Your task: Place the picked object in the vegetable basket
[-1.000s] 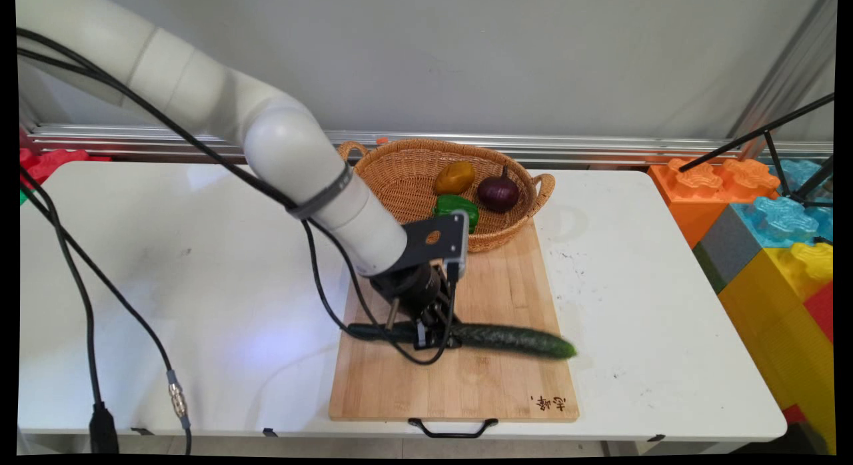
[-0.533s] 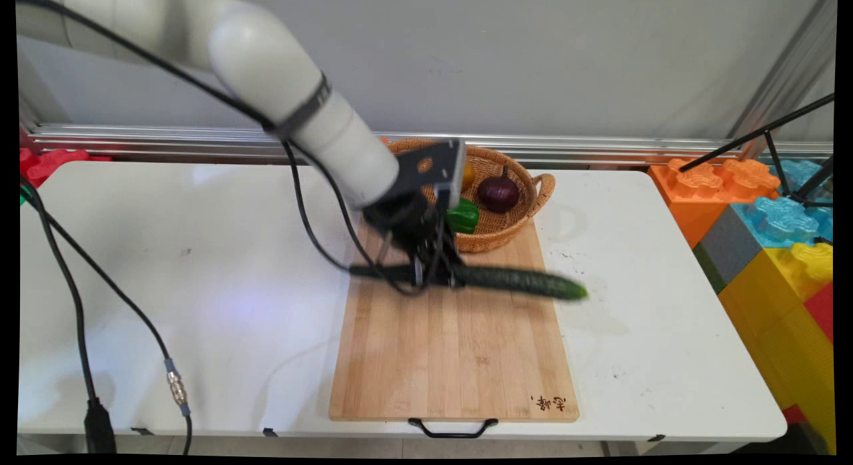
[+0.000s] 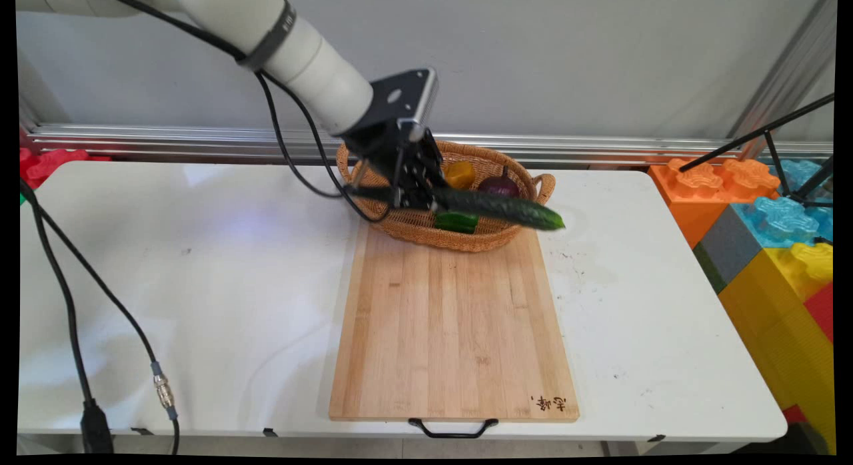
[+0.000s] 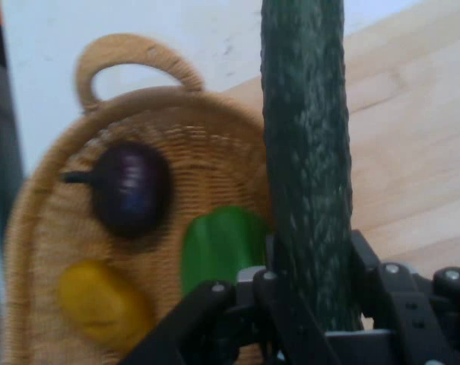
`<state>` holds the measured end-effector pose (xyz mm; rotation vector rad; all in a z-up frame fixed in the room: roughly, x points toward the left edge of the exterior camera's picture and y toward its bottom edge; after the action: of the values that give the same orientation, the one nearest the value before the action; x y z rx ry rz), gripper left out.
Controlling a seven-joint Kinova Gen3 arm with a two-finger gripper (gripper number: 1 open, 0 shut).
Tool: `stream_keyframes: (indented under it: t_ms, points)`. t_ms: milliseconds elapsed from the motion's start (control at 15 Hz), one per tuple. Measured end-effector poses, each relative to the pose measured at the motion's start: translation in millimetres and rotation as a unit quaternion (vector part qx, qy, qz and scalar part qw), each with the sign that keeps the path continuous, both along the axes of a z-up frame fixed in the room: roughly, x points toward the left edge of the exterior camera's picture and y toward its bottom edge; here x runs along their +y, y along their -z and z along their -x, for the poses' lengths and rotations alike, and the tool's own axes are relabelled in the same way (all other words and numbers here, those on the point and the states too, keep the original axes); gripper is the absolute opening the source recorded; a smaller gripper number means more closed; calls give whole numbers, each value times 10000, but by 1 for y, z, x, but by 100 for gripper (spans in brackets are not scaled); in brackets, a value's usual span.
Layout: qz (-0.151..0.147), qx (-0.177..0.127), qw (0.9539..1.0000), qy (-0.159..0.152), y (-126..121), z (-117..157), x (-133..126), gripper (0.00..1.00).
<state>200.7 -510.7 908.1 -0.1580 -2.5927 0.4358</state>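
Gripper clenched across a long dark green cucumber, gripping it toward its left end; the cucumber is carried in the air, roughly level, its right tip dipping a little. It hangs over the wicker basket, tip reaching past the basket's right handle. In the hand view the cucumber runs straight up between the fingers.

Inside the basket: a purple onion, a yellow pepper and a green pepper, all lying under or just behind the cucumber. The green pepper sits closest to the gripper.

Wooden cutting board lies on the white table, its far edge touching the basket. Coloured toy blocks stacked off the table's right end. Black cables hang at left.
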Motion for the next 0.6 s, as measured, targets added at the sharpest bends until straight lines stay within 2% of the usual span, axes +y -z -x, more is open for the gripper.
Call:
stream_keyframes:
  t_ms: [267, 600]
  points:
    - [496, -53, 9985, 238, 1, -17, -27, 0]
    - [924, -181, 9937, 614, 28, -25, -59, 0]
